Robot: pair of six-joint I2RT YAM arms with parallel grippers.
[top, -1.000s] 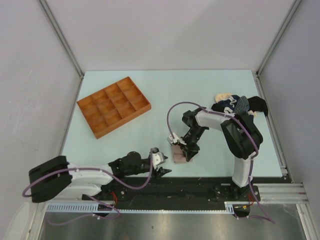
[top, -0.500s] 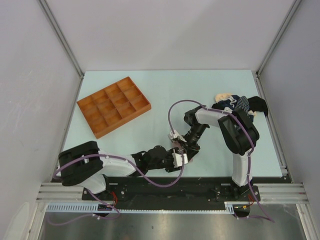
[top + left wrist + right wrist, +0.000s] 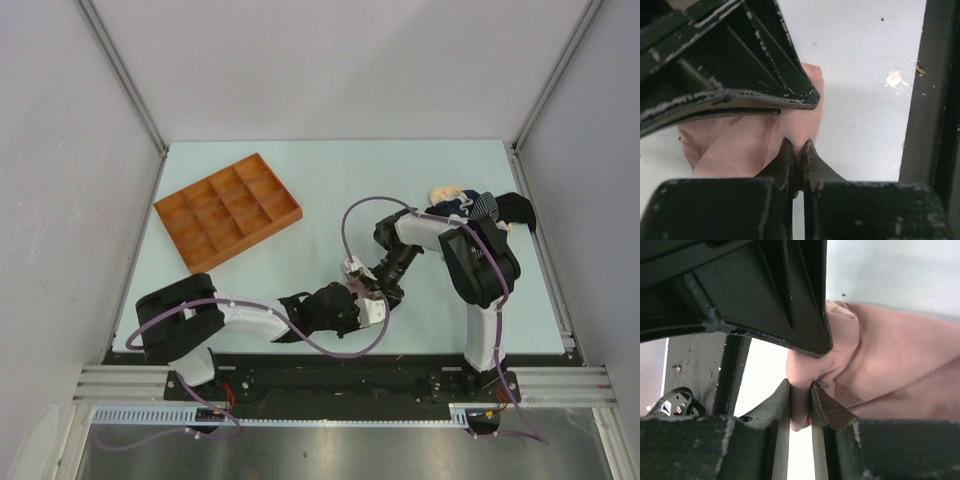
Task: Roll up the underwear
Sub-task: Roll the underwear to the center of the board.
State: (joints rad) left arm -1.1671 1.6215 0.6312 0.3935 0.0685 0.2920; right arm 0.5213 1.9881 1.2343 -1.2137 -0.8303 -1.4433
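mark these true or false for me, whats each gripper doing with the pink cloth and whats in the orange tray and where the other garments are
1. The left gripper is shut on the pale pink cloth underwear. True.
2. The right gripper hangs open, clear of that cloth. False: it is closed, pinching a fold of the same pink garment.
3. The orange compartmented tray holds a rolled garment. False: all the compartments that show look empty.
4. A pile of navy-striped, black and cream garments lies apart from the tray, on the robot's right. True.
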